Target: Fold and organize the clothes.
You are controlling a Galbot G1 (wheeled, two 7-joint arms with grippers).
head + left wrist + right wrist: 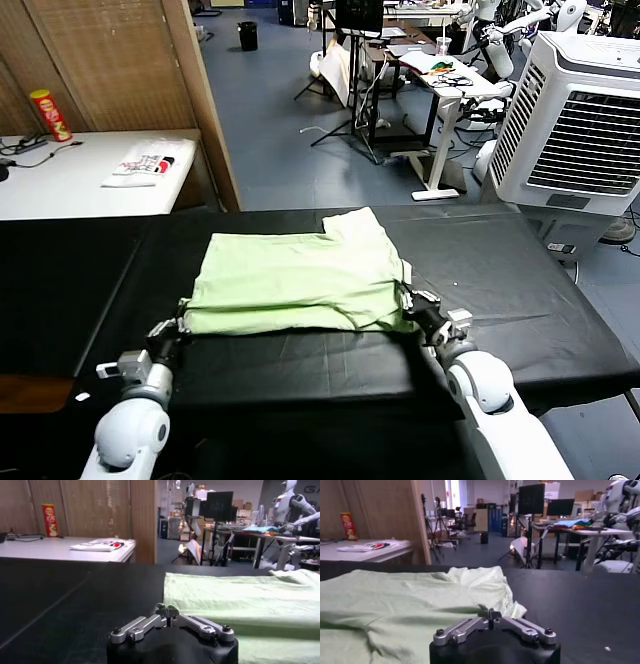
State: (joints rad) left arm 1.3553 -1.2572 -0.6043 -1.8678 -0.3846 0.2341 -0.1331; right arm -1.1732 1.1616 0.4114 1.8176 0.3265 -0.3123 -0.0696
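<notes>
The clothes are one pale lime-green shirt (300, 275), lying folded into a flat rectangle on the black table (500, 270), with a sleeve sticking out at its far right. My left gripper (180, 325) sits low at the shirt's near left corner. In the left wrist view its fingertips meet, shut (170, 611) on a pinch of the green shirt (240, 600). My right gripper (413, 300) is at the near right corner. In the right wrist view it is half open against the edge of the shirt (395, 605).
A white side table (60, 180) at the far left carries a white printed item (145, 163) and a red-yellow can (48, 113). A large white air cooler (585, 120) stands beyond the table's right end. Desks and tripods fill the room behind.
</notes>
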